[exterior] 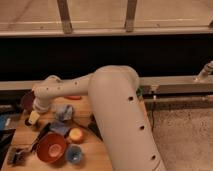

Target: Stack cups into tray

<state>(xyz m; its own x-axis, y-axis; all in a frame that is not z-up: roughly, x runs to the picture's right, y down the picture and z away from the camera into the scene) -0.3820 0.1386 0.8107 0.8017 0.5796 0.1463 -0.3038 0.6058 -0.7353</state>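
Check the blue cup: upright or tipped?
Upright: the blue cup shows its round opening facing up, beside the red-orange bowl. The gripper is at the table's left side, by a small dark object.

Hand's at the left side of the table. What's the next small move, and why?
Probably ease the hand down toward the small dark object below it: it's the nearest object, while the orange-yellow cup and blue cup sit farther right, by the red-orange bowl.
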